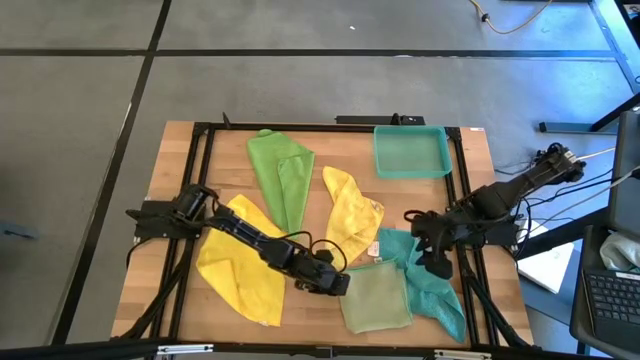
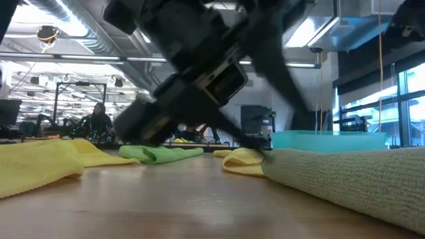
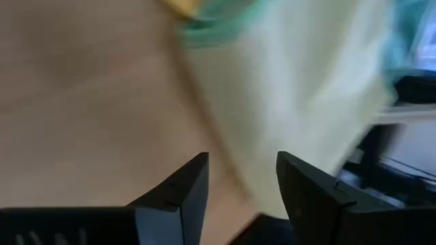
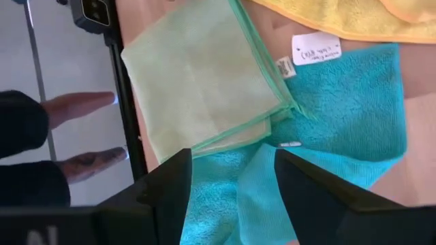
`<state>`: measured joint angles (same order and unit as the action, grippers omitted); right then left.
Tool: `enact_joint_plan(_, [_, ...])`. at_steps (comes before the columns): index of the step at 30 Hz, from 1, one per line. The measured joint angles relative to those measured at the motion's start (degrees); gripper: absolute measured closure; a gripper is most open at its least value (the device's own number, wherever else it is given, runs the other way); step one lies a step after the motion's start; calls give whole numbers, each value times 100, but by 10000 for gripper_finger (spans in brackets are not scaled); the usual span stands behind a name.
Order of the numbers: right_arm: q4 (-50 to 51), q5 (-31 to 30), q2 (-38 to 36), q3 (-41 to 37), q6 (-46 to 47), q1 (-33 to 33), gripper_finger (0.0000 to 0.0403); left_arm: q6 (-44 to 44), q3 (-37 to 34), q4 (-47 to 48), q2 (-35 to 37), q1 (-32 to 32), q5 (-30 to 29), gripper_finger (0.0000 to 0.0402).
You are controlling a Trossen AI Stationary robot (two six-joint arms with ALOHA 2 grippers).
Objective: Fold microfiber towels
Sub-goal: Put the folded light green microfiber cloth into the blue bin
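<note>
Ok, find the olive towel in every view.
High: olive towel, near edge, right of centre.
Low: thick fold at right.
Left wrist: pale sheet beyond the fingers.
Right wrist: folded square.
Shared landmark: the teal towel beside it.

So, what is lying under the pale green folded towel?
One edge of the pale green towel overlaps the teal towel; the rest seems to rest on the wooden table. Anything else beneath is covered.

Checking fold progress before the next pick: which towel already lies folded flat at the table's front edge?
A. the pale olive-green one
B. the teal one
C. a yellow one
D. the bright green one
A: the pale olive-green towel lies as a neat flat square at the front edge, partly overlapping the rumpled teal towel.
</note>
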<state>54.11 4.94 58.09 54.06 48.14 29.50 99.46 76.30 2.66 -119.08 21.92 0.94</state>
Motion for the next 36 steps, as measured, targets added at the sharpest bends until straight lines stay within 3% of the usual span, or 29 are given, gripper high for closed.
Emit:
enact_joint_plan(10, [-56,-442,-335,-198,325,225,191,371,362,333,-190,-33,-289,216])
enact_joint_plan(18, [-71,-406,-333,-200,255,227,191,398,777,329,-675,-141,-139,215])
enact_joint_plan(36, [-57,-392,-333,-200,-43,310,191,-36,823,290,-729,-468,-335,230])
